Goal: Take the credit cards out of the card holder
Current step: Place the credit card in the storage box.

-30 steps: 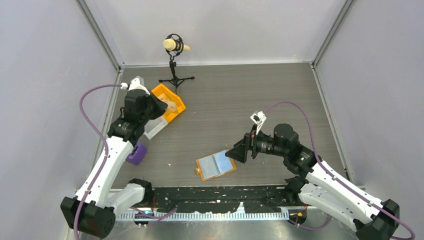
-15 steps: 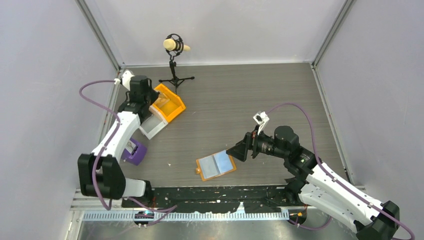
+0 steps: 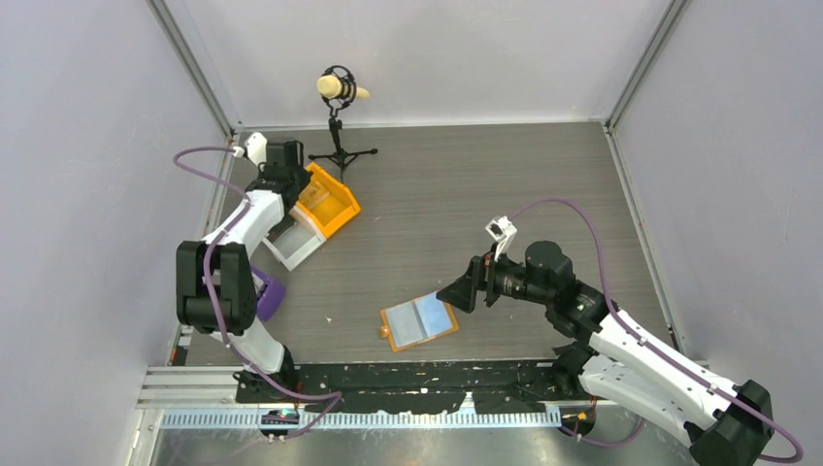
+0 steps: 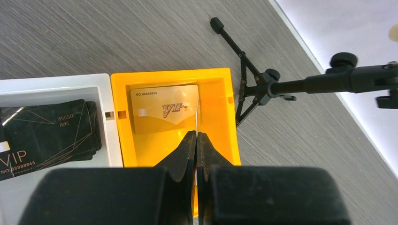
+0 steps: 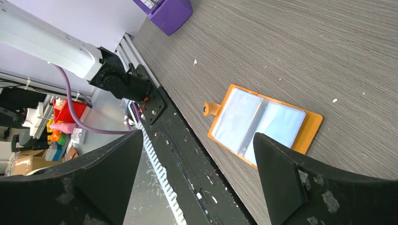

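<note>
While the left gripper (image 4: 196, 136) hangs pinched together over the orange bin (image 4: 217, 112), the right gripper (image 5: 198, 136) gapes by the card holder (image 5: 265, 123)

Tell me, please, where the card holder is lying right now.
In the top view, the card holder lies open on the table near its front edge, roughly centred, just left of the open right gripper.
</note>
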`<action>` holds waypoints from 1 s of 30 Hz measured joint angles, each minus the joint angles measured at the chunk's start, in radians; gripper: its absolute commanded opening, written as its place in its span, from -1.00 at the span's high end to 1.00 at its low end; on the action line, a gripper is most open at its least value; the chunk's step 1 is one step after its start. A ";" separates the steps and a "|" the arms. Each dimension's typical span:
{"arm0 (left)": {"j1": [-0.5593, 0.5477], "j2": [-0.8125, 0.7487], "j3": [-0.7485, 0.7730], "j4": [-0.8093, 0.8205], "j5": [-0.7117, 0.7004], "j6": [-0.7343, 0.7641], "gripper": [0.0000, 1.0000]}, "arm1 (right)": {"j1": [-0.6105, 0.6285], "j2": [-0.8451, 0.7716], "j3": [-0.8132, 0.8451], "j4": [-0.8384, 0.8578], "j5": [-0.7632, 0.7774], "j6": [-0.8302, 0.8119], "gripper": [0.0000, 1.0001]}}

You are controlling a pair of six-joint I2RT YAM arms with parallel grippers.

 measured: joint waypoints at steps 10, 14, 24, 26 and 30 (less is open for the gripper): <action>0.000 0.076 -0.003 0.067 -0.023 0.012 1.00 | 0.000 0.056 0.013 -0.006 -0.001 -0.028 -0.91; 0.000 0.113 -0.003 0.107 -0.026 0.035 1.00 | -0.003 0.056 0.017 -0.007 0.000 -0.031 -0.91; 0.000 0.164 0.004 0.138 -0.029 0.065 0.75 | -0.005 0.078 0.044 -0.029 0.006 -0.063 -0.91; 0.000 0.173 0.011 0.140 -0.031 0.068 0.67 | -0.008 0.078 0.052 -0.031 0.008 -0.071 -0.91; 0.000 0.184 0.019 0.134 -0.033 0.080 0.55 | -0.010 0.088 0.057 -0.033 0.008 -0.079 -0.91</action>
